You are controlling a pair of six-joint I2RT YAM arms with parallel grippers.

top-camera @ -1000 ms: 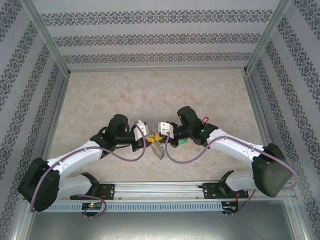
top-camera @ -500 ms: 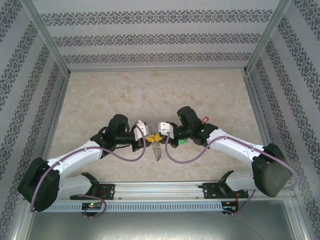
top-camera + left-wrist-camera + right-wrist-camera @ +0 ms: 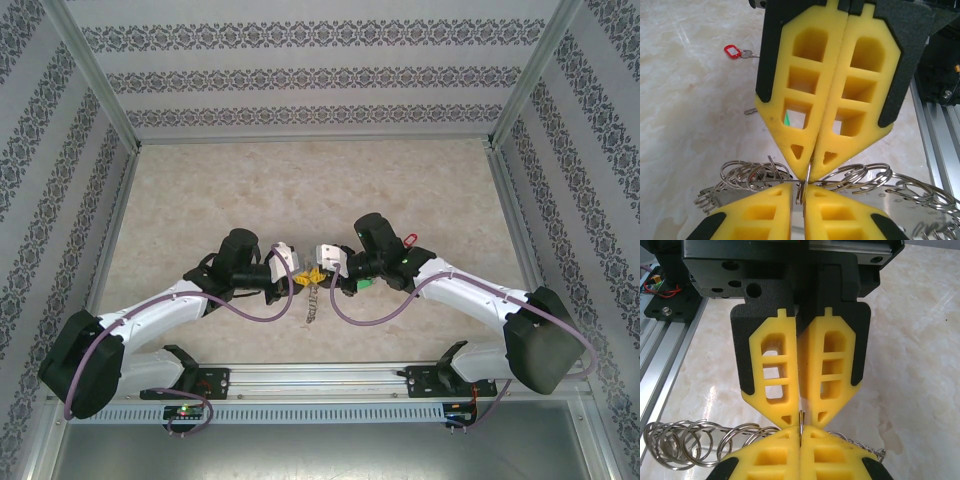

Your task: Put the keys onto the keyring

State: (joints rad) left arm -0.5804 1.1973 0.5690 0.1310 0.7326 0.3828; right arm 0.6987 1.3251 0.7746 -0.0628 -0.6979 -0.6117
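Position of the keyring: front centre of the table, between the two arms, just on the near side of the tip-to-tip meeting point of both grippers. Thin hoop wire caught at that point; small silvery rings fanned out to either side in both wrist views. State of the right gripper: yellow fingers pressed fully together, pinching the hoop wire. State of the left gripper: fingers almost together, narrow slit between them, hoop wire loose inside it. Position of the green key: on the table, just under the right gripper's wrist, apart from the keyring. Position of the red key: on the table, just beyond the right arm, farther out.
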